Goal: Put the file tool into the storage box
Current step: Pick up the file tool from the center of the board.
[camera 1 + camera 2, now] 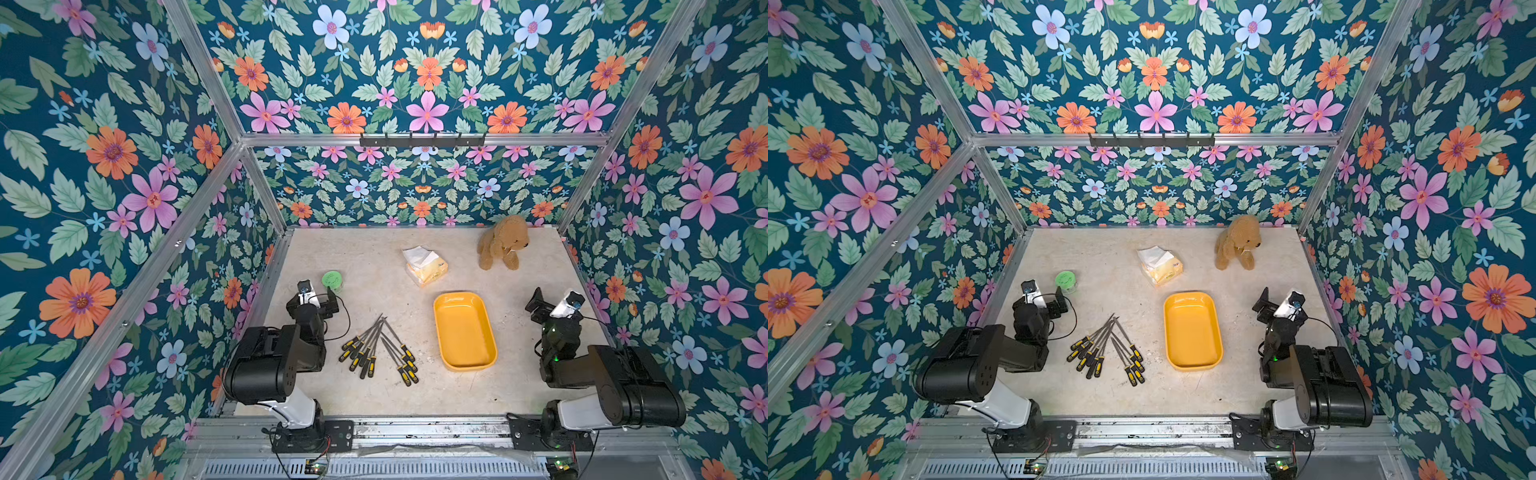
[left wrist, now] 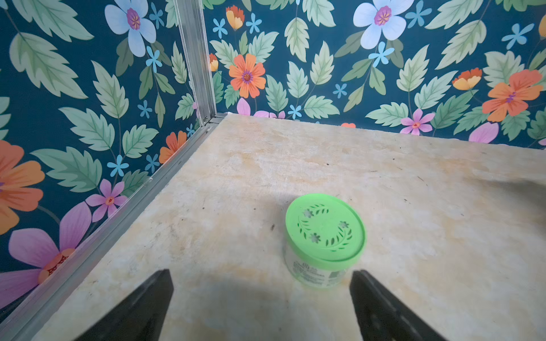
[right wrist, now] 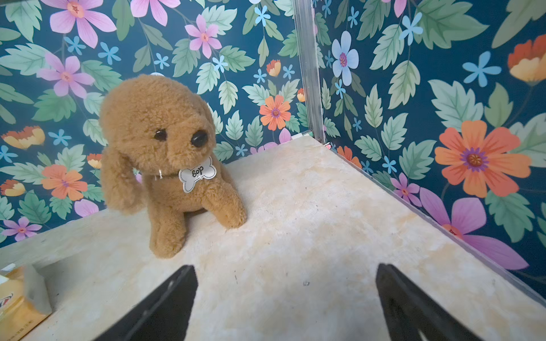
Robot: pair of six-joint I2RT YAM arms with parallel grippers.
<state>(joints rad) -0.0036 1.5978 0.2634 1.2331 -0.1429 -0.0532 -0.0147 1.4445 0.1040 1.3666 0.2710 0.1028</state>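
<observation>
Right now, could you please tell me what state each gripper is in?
Left gripper: open, holding nothing.
Right gripper: open, holding nothing.

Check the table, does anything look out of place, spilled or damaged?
The files lie in a crossed, overlapping heap beside the empty storage box, and a crumpled tissue sticks out of the tissue pack. Nothing looks spilled or damaged.

The black-and-white left arm sits folded low by the near-left corner of the counter, its wrist aimed at the far-left corner. The left tool hangs over the counter with jaws spread wide, holding nothing. The black-and-white right arm mirrors it by the near-right corner. The right tool, aimed at the far-right corner, also gapes wide and empty.
</observation>
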